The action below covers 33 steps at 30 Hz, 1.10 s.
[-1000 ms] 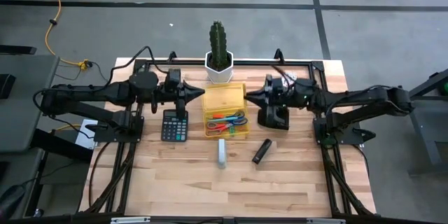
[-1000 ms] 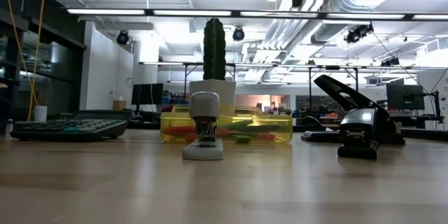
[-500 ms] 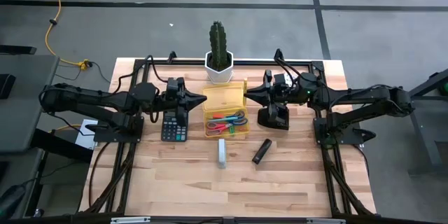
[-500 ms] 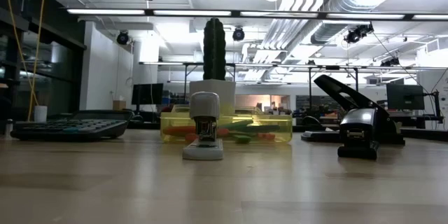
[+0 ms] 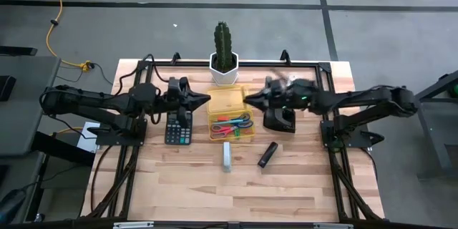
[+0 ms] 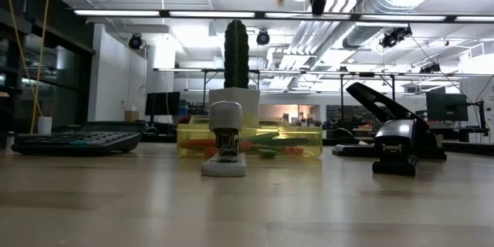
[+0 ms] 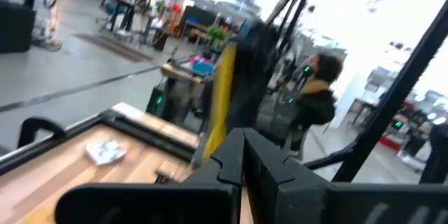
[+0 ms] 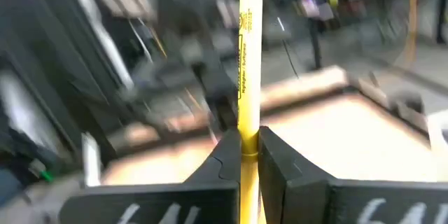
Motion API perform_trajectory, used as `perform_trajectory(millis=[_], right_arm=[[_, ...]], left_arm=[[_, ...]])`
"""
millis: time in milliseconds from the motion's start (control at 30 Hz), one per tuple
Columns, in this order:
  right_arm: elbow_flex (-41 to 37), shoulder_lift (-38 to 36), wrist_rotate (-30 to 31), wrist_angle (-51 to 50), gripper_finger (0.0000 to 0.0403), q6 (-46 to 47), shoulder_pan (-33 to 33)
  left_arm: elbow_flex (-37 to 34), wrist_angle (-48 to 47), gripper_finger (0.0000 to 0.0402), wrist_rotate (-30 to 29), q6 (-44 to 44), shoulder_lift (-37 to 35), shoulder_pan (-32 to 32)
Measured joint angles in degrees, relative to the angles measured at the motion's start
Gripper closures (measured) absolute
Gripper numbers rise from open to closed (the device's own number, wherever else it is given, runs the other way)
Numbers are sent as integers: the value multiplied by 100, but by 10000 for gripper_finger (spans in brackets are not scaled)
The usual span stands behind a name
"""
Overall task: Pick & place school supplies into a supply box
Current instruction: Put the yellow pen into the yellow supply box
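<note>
The supply box (image 5: pixel 229 100), a shallow yellow translucent tray, sits mid-table in front of the cactus pot. Red-handled and blue-handled scissors, pens and other small supplies (image 5: pixel 232 123) lie in its near half. My right gripper (image 5: pixel 247 101) hovers above the box's right edge, shut on a yellow highlighter (image 8: pixel 250 56). My left gripper (image 5: pixel 207 101) hovers by the box's left edge with its fingers (image 7: pixel 243 140) shut. A yellow strip (image 7: pixel 222 91) shows just beyond them; I cannot tell whether they touch it. My right gripper pinches the yellow highlighter between its two fingers at one end of the shaft (image 8: pixel 249 122). The highlighter stands crosswise to the fingers and sticks up from their tips. It is lifted clear of the table and the box.
A white hexagonal pot with a cactus (image 5: pixel 223 71) stands behind the box. A black calculator (image 5: pixel 178 129) lies to its left and a black hole punch (image 5: pixel 280 120) to its right. A white stapler (image 5: pixel 227 156) and a small black stapler (image 5: pixel 268 154) lie nearer.
My right gripper, still shut on the highlighter, has barely moved and is still above the box's right edge. My left gripper shifted slightly toward the box and then held still.
</note>
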Motion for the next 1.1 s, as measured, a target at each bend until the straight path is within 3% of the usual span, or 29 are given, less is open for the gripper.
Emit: perform_trajectory(millis=[200,567,900,1100], right_arm=[[698,1293,324,-1434,403,245,63],[2572,3493,-97,-4563,401,-436,79],[2834,3809,-109,-5005,390,-702,79],[2834,3806,-237,-4996,341,-713,143]], left_arm=[[0,307,402,171,0,-2,0],[0,296,401,55,46,-2,0],[2,296,402,-35,46,0,0],[2,293,402,-242,109,0,0]])
